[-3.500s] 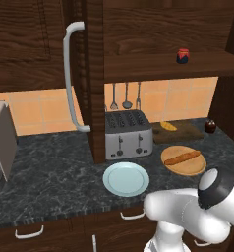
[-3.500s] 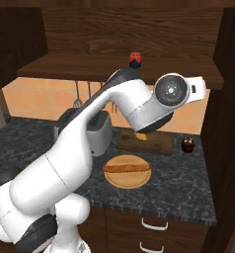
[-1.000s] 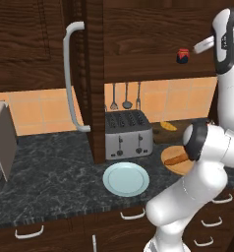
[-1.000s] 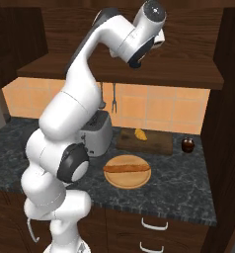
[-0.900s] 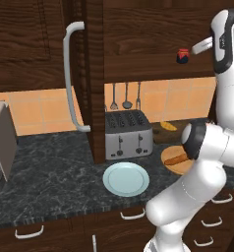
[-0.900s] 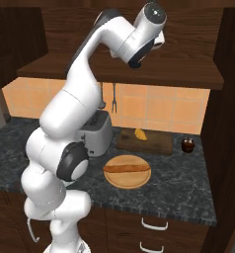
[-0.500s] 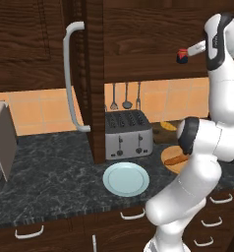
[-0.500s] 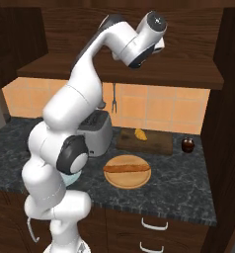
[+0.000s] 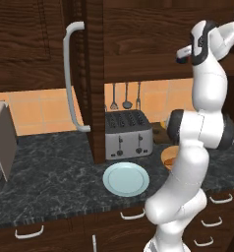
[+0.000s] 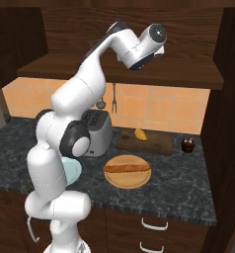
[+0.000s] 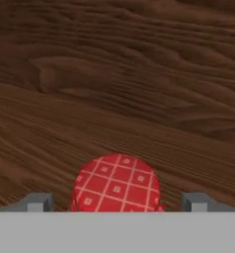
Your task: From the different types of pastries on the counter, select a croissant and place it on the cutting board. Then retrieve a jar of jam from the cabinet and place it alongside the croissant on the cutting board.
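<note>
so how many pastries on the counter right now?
2. The small golden-orange crescent croissant lies on the dark-brown rectangular cutting board; the long thin brown stick pastry lies on the round pale-wood board.

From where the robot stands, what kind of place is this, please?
It looks like a home kitchen, rendered rather than real. A toaster stands on a dark stone counter below hanging utensils, and a dark wood cabinet with a pale bar handle hangs above.
</note>
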Robot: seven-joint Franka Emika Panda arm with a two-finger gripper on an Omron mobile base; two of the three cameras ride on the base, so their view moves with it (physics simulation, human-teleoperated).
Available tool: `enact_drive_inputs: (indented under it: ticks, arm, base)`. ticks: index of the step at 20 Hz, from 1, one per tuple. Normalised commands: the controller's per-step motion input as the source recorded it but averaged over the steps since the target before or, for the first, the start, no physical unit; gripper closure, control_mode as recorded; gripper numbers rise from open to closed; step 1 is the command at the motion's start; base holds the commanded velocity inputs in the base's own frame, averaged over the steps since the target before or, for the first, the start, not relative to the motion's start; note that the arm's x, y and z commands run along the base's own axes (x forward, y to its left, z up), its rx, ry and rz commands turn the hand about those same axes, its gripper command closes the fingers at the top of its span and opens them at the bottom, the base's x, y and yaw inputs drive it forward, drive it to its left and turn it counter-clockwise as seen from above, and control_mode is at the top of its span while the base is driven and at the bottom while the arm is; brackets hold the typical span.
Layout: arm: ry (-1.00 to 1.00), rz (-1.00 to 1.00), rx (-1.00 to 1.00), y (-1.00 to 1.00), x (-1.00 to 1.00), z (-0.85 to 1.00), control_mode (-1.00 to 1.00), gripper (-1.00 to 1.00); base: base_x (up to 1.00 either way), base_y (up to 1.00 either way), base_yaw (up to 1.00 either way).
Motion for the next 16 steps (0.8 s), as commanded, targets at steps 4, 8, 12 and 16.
enact_drive_inputs:
  ticks: [4,8,12,16]
  arm:
    - [0.02,0.01,0.06,-0.21,0.70,-0.16,-1.00,1.00]
    - [0.07,0.04,0.02,0.03,0.26,-0.01,-1.00,1.00]
    - [-0.32,-0.01,0.00,-0.76,-0.86,0.43,-1.00,1.00]
    - [-0.48,-0.06,0.00,-0.49,-1.00,0.33,-1.00,1.00]
  base:
    - [0.00,0.00,0.00]
    - [0.00,0.00,0.00]
    - [0.00,0.00,0.00]
    - [0.00,0.00,0.00]
